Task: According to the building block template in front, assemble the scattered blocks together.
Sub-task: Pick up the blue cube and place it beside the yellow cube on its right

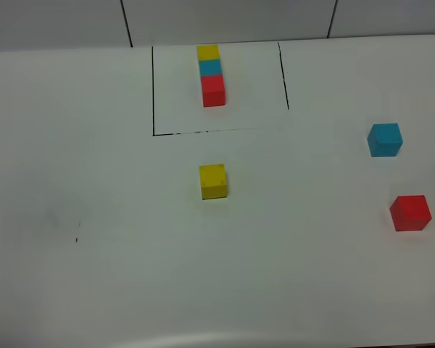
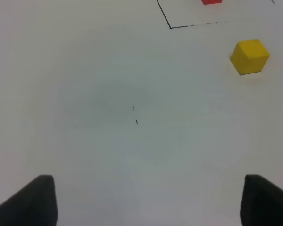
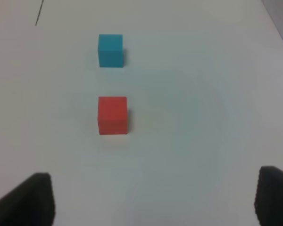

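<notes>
The template (image 1: 212, 75) is a row of yellow, cyan-blue and red cubes inside a thin black outline at the back of the white table. The loose yellow cube (image 1: 213, 181) sits just in front of the outline; it also shows in the left wrist view (image 2: 249, 57). The loose cyan-blue cube (image 1: 385, 139) and red cube (image 1: 410, 212) lie apart at the far right, both also in the right wrist view (image 3: 110, 50) (image 3: 112, 115). My left gripper (image 2: 148, 200) is open and empty over bare table. My right gripper (image 3: 153, 197) is open and empty, short of the red cube.
The black outline (image 1: 153, 94) marks the template area; its corner shows in the left wrist view (image 2: 170, 27). A small dark mark (image 1: 77, 239) is on the table at the left. The table's front edge (image 1: 217, 339) runs along the bottom.
</notes>
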